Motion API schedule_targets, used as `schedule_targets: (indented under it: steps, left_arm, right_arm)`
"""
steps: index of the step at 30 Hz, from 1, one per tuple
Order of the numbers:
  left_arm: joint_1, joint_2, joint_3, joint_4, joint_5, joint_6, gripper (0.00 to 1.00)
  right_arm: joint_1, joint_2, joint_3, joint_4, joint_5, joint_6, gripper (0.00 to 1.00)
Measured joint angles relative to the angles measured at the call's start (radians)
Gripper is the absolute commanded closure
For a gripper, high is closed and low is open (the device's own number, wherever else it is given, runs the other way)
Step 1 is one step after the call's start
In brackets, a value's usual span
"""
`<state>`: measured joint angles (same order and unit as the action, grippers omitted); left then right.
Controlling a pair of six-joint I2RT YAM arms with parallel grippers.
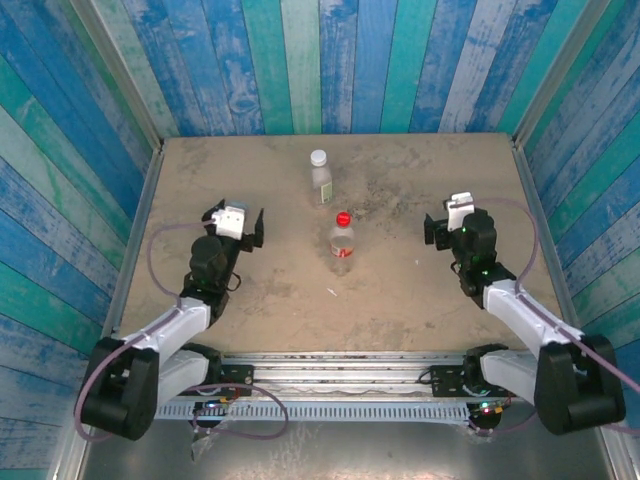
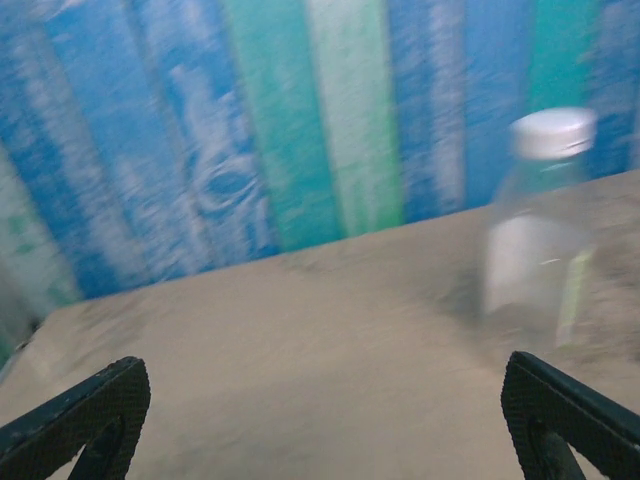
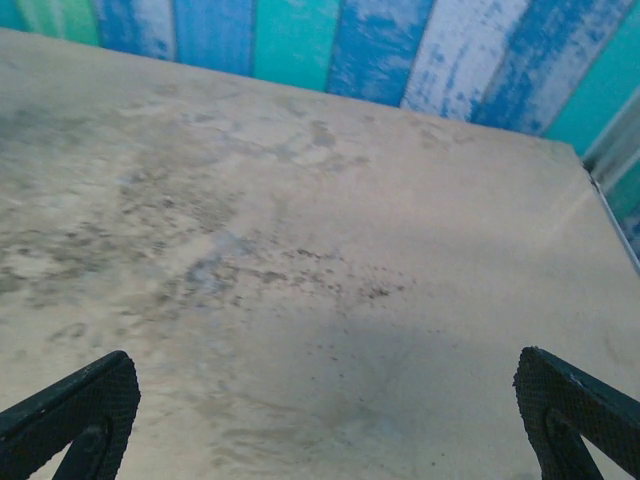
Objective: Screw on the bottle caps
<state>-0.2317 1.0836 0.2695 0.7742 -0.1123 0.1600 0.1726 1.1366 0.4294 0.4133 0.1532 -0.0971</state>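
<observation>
The sandy table (image 1: 228,320) lies inside blue and green plank walls (image 1: 330,60). The left gripper (image 1: 252,228) is at 9 o'clock of the table's middle and the right gripper (image 1: 430,231) at 3 o'clock, both with jaws spread wide and nothing between them.

The green-white bottle (image 1: 321,186) stands at 12 o'clock of the middle. The red-label bottle (image 1: 342,248) stands near it, toward 6 o'clock, between the two grippers and apart from both. The white cap (image 1: 319,157) sits on the first and the red cap (image 1: 343,217) on the second.

From the left wrist, the left gripper (image 2: 320,400) sees that blurred bottle (image 2: 530,265) and its white cap (image 2: 553,132) at 2 o'clock, beyond the fingertips. The right gripper (image 3: 322,400) frames bare table (image 3: 300,250). A tiny white scrap (image 1: 332,292) lies at 6 o'clock of the red-label bottle.
</observation>
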Motion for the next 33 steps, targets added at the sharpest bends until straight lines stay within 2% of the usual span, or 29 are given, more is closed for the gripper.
schedule_targets:
  steps: [4,12,16,33]
  left_arm:
    - [0.088,0.08,-0.046,0.063,-0.021,-0.026,0.06]
    - [0.171,0.287,-0.048,0.227,0.01,-0.108,0.06]
    - [0.183,0.397,-0.034,0.263,0.013,-0.13,0.06]
    - [0.198,0.402,-0.008,0.279,-0.01,-0.177,0.06]
  right_arm:
    - [-0.053,0.126,-0.089,0.187,-0.008,0.005,0.0]
    - [-0.09,0.346,-0.117,0.448,-0.057,0.016,0.0]
    - [-0.104,0.37,-0.09,0.451,-0.069,0.03,0.0]
    - [-0.111,0.37,-0.05,0.444,-0.069,0.048,0.0]
